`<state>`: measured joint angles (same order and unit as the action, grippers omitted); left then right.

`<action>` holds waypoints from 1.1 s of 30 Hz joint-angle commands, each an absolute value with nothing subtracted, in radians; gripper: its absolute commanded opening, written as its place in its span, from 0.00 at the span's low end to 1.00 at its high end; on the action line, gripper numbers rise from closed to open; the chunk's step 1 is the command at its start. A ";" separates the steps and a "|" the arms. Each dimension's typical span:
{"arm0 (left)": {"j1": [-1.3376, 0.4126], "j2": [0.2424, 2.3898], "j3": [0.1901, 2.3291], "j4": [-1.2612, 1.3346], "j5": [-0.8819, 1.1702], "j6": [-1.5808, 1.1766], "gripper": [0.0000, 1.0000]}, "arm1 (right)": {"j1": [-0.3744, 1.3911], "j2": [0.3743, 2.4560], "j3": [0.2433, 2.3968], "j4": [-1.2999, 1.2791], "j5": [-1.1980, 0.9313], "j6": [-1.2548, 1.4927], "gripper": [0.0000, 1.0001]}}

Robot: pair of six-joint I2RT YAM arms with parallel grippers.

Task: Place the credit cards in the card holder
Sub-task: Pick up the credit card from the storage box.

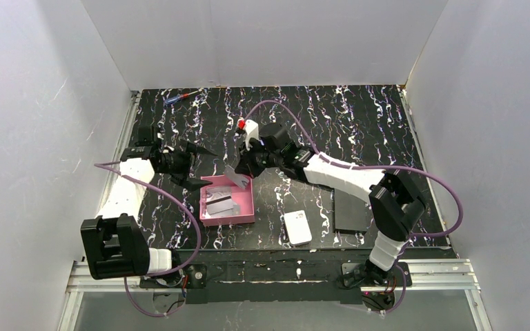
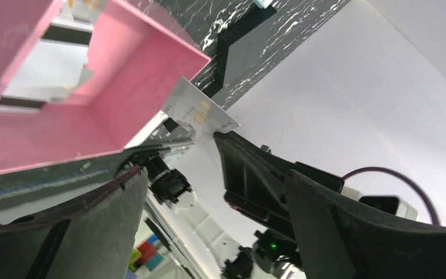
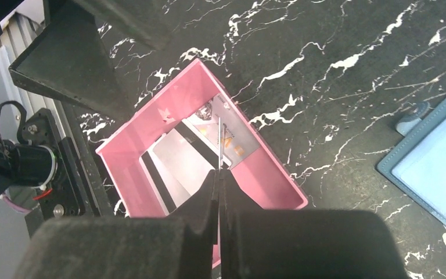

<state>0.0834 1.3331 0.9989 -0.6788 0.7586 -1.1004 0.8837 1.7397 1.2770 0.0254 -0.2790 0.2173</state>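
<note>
Right gripper (image 3: 218, 174) is closed on one credit card (image 2: 200, 110), pinching it by a short stretch of its edge; the card hangs tilted over the pink tray (image 3: 273, 186), and the right wrist view shows it edge-on as a thin line. Left gripper (image 1: 212, 167) has its jaws wide apart with nothing between them; it points at the held card from just beside the tray's far corner on the left. Other cards (image 3: 177, 165) lie overlapping on the tray floor. The card holder (image 3: 435, 163) lies open on the table with its paler inside up, apart from the tray on the side away from the left arm; in the top view the right arm hides it.

Your risks from here, as I judge them:

- The bite on the card is shallow; a quick swing or any brush against the tray wall could pivot it in the pads or drop it back among the others.
- The two grippers are close; if you mean a handover, the left fingers could hit the card face or the right fingers before they are square to it; if the right lets go before the left has closed, the card falls.
- The lower left finger sits near the tray rim; a low approach could shove the tray and scatter the stack.
- The holder looks light and unpinned; push a card in at an angle and it may slide or fold rather than accept it; the slot itself is not visible, so line up before you push.
</note>
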 commanded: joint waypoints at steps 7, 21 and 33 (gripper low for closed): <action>0.021 1.370 1.055 -0.900 0.773 -1.358 0.76 | 0.995 1.675 1.327 0.002 -0.180 0.004 0.01; -0.066 1.466 1.112 -0.999 0.620 -1.353 0.49 | 1.102 1.656 1.355 -0.072 -0.006 -0.152 0.01; -0.117 1.547 1.154 -0.940 0.625 -1.337 0.05 | 1.130 1.656 1.372 -0.082 0.048 -0.157 0.01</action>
